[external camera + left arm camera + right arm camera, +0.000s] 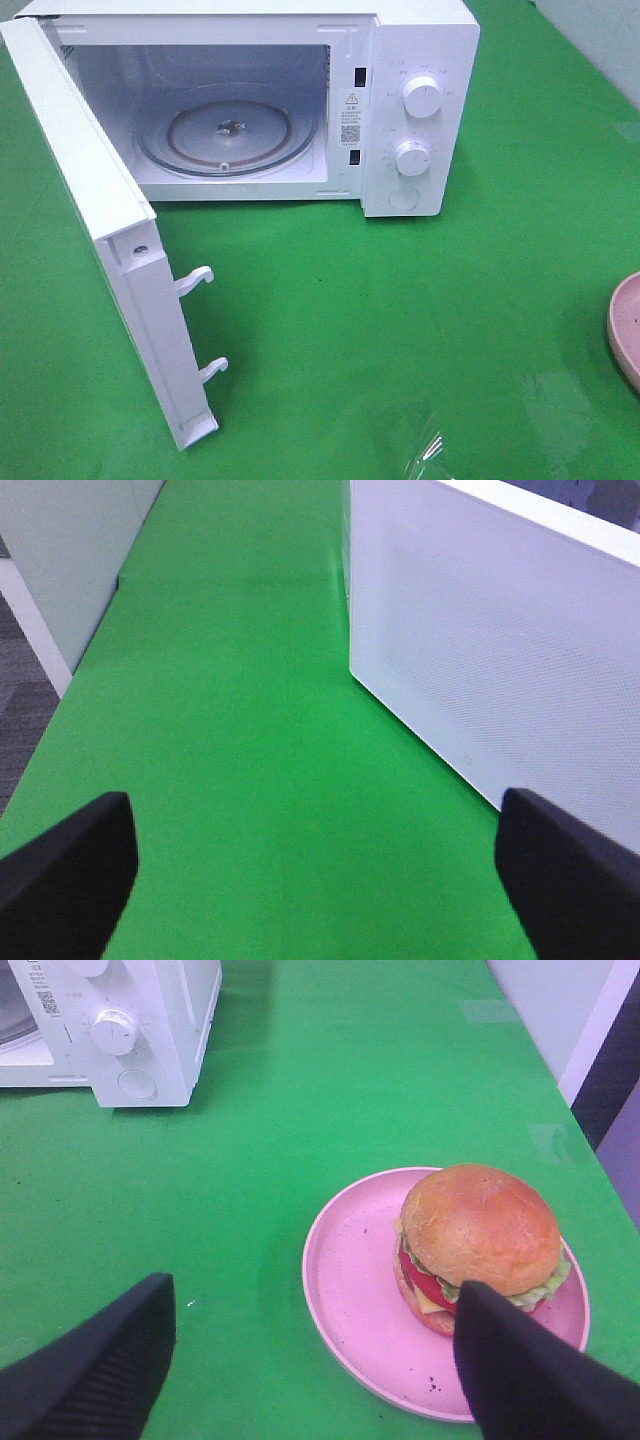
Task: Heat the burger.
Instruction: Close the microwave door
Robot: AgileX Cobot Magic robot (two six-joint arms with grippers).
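The burger (pixel 480 1230), with a glossy brown bun, lettuce, tomato and cheese, sits on the far side of a round pink plate (pixel 350 1290) in the right wrist view. My right gripper (pixel 310 1370) hovers open short of the plate, and one dark finger (pixel 530 1370) overlaps the burger's near edge in that view. Nothing is between its fingers. My left gripper (pixel 315 880) is open and empty over the green cloth, next to the outer face of the microwave door (pixel 500 630). In the exterior high view neither gripper nor the burger shows.
The white microwave (pixel 420 110) stands at the back with its door (pixel 120 250) swung wide to the left. Its glass turntable (pixel 228 130) is bare. Only the plate's rim (pixel 628 330) shows at the right edge. A clear plastic scrap (pixel 425 450) lies near the front.
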